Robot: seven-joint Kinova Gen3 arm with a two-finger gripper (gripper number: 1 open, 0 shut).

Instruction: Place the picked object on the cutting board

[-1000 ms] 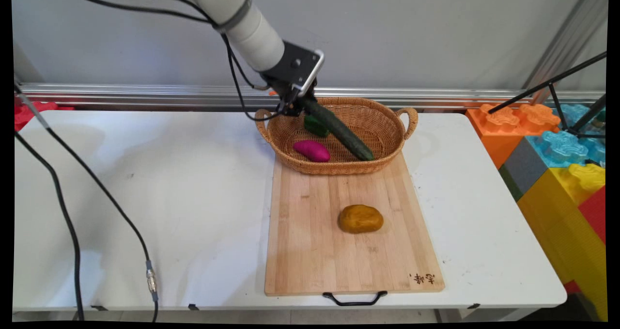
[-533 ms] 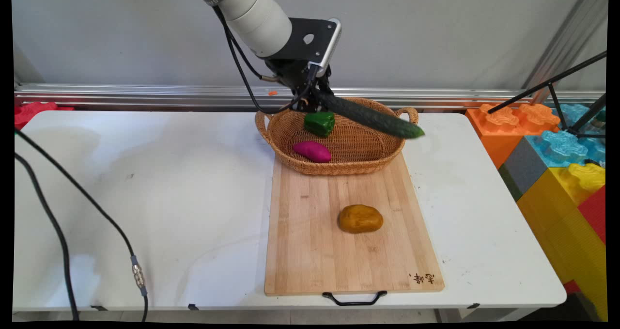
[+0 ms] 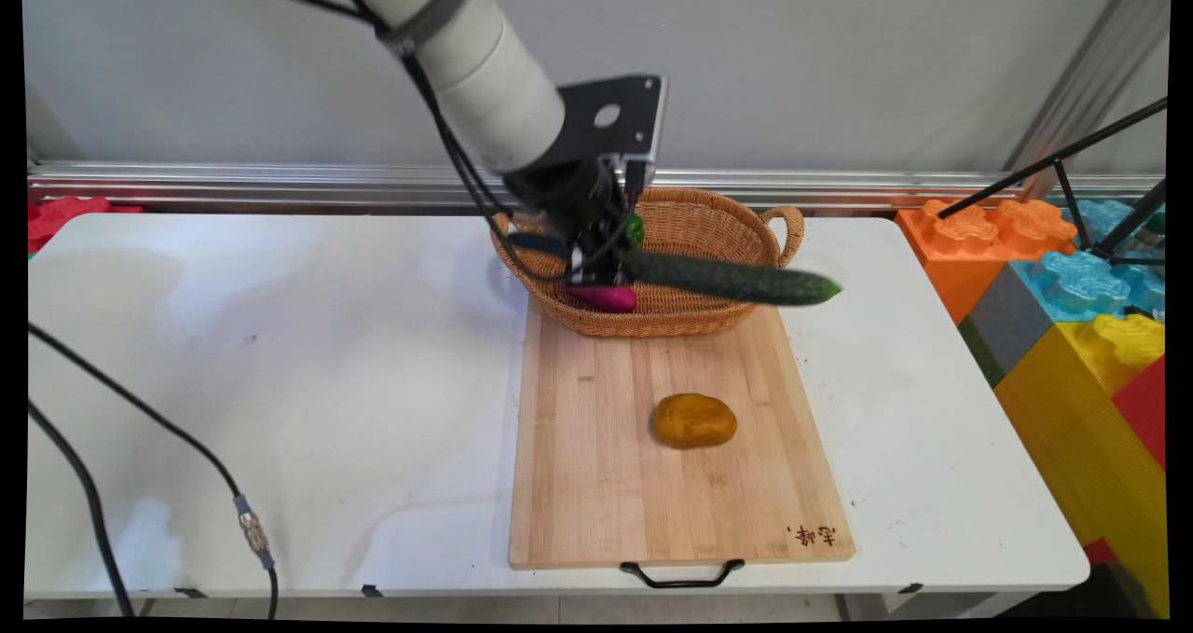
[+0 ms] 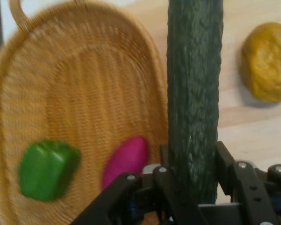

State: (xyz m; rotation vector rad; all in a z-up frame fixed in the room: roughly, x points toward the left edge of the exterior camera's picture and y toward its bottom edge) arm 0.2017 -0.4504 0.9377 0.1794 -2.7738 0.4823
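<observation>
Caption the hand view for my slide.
Pincer shut on cucumber above basket holding green pepper and purple yam.

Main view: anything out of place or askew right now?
Only the long dark green cucumber: the black gripper grips it partway along, so it juts sideways in mid-air past the woven wicker basket's right rim. Nothing is spilled or damaged.

- The claw (image 4: 193, 187) is gripping a dark green cucumber (image 4: 195, 89) partway along its length.
- A green pepper (image 4: 48, 169) and purple sweet potato (image 4: 126, 158) are lying in the wicker basket (image 4: 84, 75).
- A yellow-brown potato (image 4: 267, 61) is sitting on pale wood.
</observation>
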